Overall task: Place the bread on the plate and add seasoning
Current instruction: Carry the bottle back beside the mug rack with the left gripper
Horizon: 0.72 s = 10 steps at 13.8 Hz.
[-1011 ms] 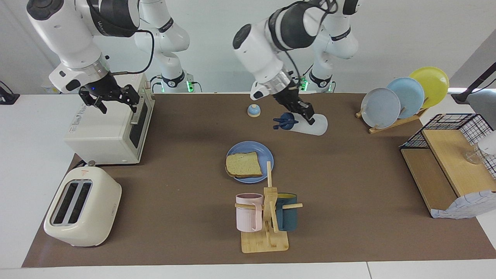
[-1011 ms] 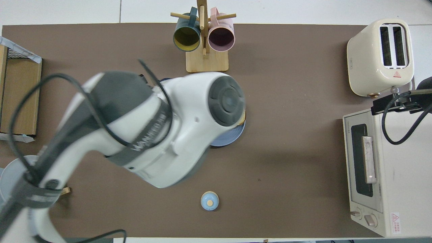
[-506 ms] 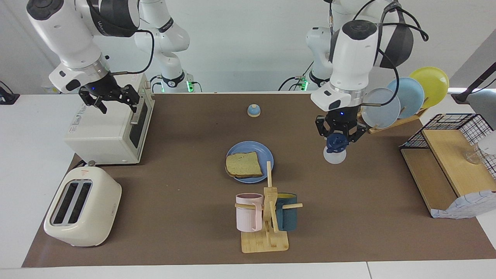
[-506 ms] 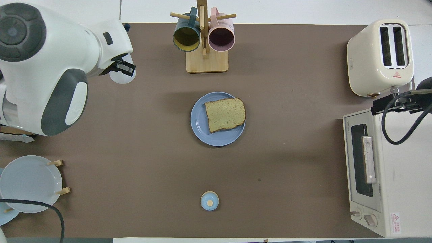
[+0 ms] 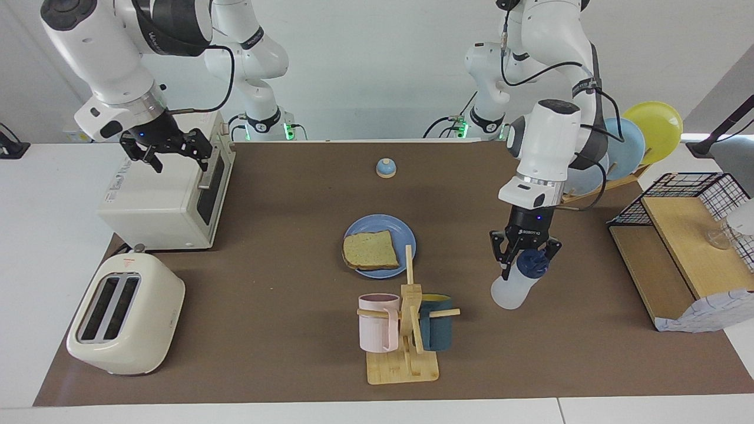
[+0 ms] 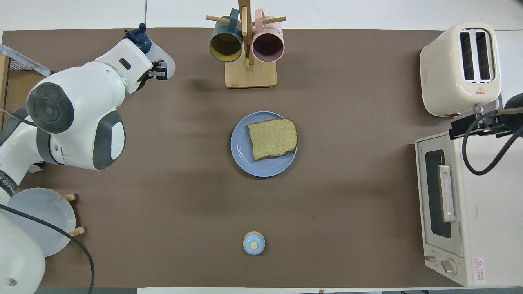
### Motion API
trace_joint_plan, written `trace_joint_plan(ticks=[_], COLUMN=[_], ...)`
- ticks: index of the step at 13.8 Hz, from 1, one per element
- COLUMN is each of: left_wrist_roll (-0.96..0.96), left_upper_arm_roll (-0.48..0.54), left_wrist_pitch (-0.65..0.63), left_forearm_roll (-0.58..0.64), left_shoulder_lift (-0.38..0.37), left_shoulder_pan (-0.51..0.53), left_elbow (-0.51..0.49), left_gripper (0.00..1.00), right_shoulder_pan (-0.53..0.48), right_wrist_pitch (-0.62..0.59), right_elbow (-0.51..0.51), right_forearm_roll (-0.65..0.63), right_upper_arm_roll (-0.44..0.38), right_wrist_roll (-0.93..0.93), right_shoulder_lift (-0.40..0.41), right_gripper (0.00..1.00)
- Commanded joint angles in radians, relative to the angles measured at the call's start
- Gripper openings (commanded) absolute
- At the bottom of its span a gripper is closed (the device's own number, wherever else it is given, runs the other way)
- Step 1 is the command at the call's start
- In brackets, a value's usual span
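Blue plate: mid-table, bread lying flat on it, mug rack just farther from the robots.
Bottle: clamped near its navy cap by the left gripper, tilted, base low over the mat toward the left arm's end, well apart from the plate.
Axis: cap up, body slanting down toward the mug rack.
Nearer arm: left; if setting down, the base probably needs levelling.
Right gripper: jaws wide, empty, waiting over the toaster oven.

Tan speckled bread with brown crust on a medium-blue plate; translucent white, navy-capped seasoning
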Motion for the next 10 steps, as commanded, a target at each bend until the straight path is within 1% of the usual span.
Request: trace_joint_plan(ticks=[1,3,6,10], left_wrist_roll=[0.001,0.013,0.032,0.056], left_upper_arm_roll=[-0.009,-0.009,-0.003,-0.003], left_wrist_pitch=[0.1,0.16,0.229,0.25], left_forearm_roll=[-0.013,-0.008,0.007,0.007], left_shoulder_lift=[0.043,0.099,0.158,0.179], left_shoulder_pan=[0.014,0.006,0.008,0.013], left_elbow=[-0.012,-0.012,-0.012,-0.012], left_gripper=[0.0,0.0,0.0,0.0], right_shoulder_pan=[-0.011,-0.011,-0.011,-0.011], right_wrist_pitch=[-0.009,-0.009,-0.009,-0.009], right_elbow=[-0.006,-0.006,-0.006,-0.006], right_forearm_roll=[-0.001,-0.001,-0.001,-0.001], right_upper_arm_roll=[0.005,0.005,0.005,0.005], right_wrist_roll=[-0.024,-0.024,-0.024,-0.024], right_shoulder_lift=[-0.009,-0.009,-0.009,-0.009], right_gripper=[1.0,1.0,1.0,1.0])
